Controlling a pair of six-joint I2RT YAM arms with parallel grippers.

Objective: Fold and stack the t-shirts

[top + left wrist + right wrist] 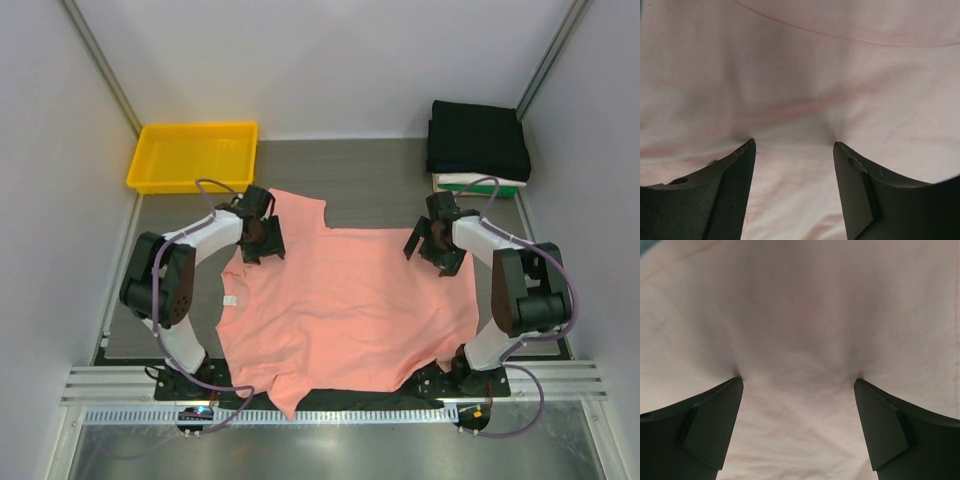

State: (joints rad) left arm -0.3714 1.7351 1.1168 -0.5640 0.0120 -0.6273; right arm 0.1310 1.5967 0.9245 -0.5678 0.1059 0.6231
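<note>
Salmon-pink t-shirt (350, 300) lies flat (slightly rumpled), left and right jaws spread, pressing into it.

Salmon-pink t-shirt (350, 300) flat mid-table; folded shirt stack (478, 140) at far right.

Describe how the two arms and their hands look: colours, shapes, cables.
Both the left arm and right arm have white links with bulky black joint housings, and a lavender cable loops along each. The left hand and right hand are black, with two wedge-shaped fingers; one left finger shows a mesh-textured inner face.
</note>
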